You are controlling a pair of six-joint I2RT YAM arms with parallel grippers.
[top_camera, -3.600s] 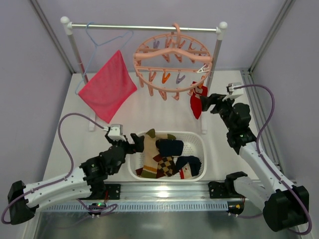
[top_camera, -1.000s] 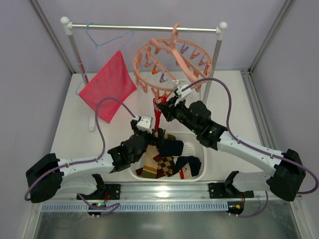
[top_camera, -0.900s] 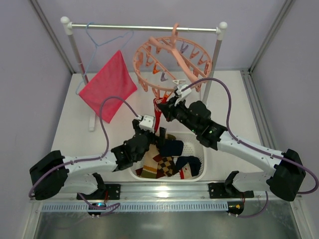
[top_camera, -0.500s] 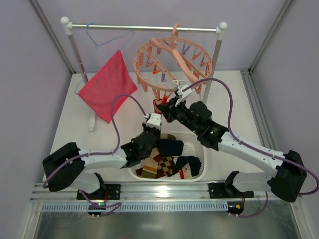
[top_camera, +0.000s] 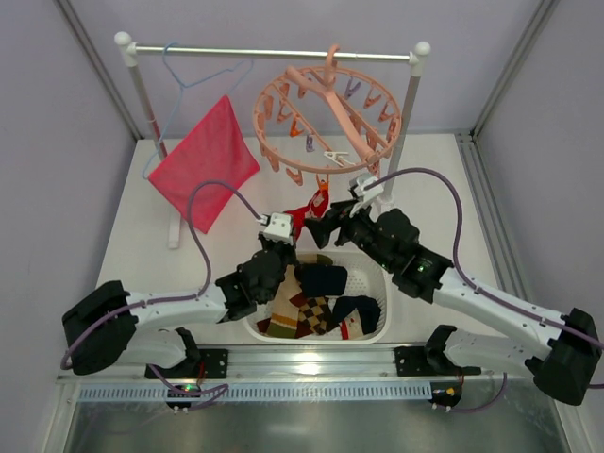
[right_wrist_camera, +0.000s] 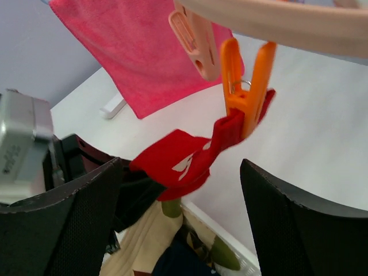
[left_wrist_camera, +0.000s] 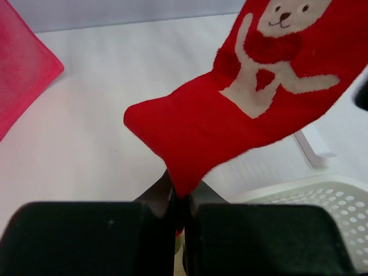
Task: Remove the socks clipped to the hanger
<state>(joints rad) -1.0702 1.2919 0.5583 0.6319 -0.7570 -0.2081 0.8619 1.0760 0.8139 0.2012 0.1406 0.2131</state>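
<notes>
With my left hand [left_wrist_camera: 179,201] clamped shut on the lower end of the red sock [left_wrist_camera: 230,115] and my right hand [right_wrist_camera: 181,172] spread open and empty near the orange clip [right_wrist_camera: 247,86] pinching the sock to the hanger [right_wrist_camera: 287,23], I should pull steadily down, not sideways.

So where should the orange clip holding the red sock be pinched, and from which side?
Pinch the orange clip by its two splayed upper legs, above the wire spring, coming straight in from the right gripper. The clip hangs upright with those legs spread along the line of the open jaws. Squeezing them should free the red sock, which the left gripper clamps at its lower end.
</notes>
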